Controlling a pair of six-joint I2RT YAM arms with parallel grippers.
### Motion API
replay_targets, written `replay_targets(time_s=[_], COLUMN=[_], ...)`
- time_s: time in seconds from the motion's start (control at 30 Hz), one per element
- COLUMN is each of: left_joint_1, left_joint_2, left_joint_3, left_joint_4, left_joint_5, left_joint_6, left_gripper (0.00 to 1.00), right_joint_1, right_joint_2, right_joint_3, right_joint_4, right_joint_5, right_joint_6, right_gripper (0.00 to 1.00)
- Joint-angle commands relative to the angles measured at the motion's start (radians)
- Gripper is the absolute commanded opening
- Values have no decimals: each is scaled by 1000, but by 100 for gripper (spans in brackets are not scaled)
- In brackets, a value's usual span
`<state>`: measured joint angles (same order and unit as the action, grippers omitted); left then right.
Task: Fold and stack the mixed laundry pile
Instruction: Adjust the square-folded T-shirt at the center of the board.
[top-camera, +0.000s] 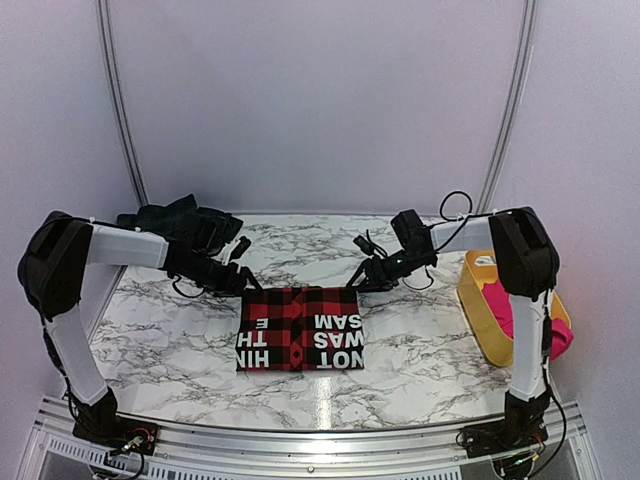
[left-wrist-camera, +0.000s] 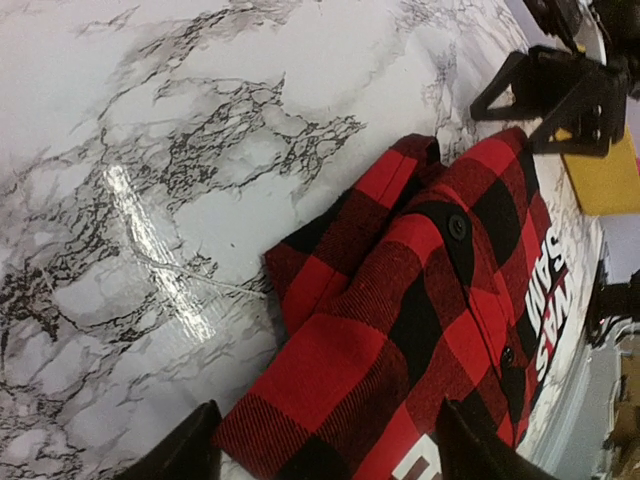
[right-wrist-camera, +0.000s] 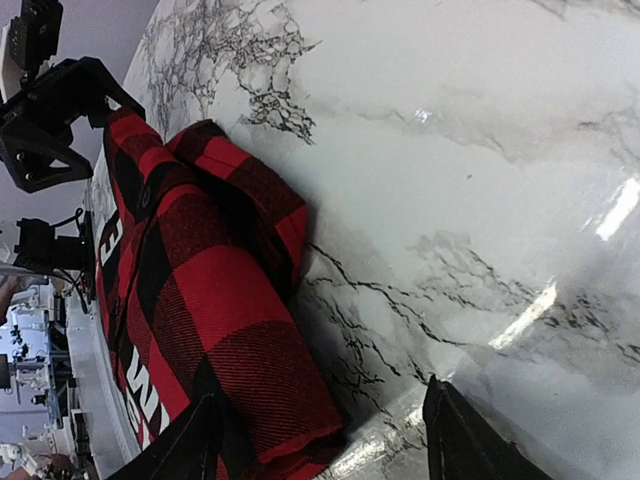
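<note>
While two robot arms reach in from either side, a red-and-black checked garment lies folded into a flat rectangle at the middle of a marble-patterned table. Its white letters face up across the half nearest the arm bases.

The left gripper hangs low at the garment's far left corner with its jaws spread wide. Seen from the left wrist, that corner of the checked cloth lies between the two dark fingers, and nothing is clamped. Whether either finger brushes the fabric cannot be told.

The right gripper sits at the garment's far right corner, its jaws likewise parted. In the right wrist view, a folded corner of the garment reaches into the gap close beside one finger. The other finger stands over bare marble, apart from the cloth, and this gripper has hold of nothing.

Well to the right of the checked garment, at the table's edge beside the right arm, a yellow plastic tub holds a magenta-pink garment. Part of the pink cloth hangs over the tub's rim.
</note>
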<state>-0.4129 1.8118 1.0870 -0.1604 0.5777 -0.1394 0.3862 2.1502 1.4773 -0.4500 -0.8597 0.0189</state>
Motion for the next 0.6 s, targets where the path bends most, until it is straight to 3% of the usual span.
replay_targets(time_s=[0.0,0.07,0.27,0.4,0.57], left_joint_1=[12,22,35,39,54], left_joint_2=[67,88,81,65,162], left_joint_3=[17,17,19,22,51], left_joint_4=[88,93,110,127,131], left_joint_5=[97,125,168,149,115], left_joint_6=[-57,-68,-113,-149,-210], left_gripper=[63,50,3,0,0], right_joint_1=[30,40,46,31,1], right_joint_2=[45,46,14,-24,42], right_joint_3=[53,59,63,36,44], right_joint_4=[-16,-16,-37,-30,-47], right_joint_5=[-107,-117,-61,-10,72], right_joint_6=[-37,-42,-45,-32,-26], right_gripper=[63,59,2,0,0])
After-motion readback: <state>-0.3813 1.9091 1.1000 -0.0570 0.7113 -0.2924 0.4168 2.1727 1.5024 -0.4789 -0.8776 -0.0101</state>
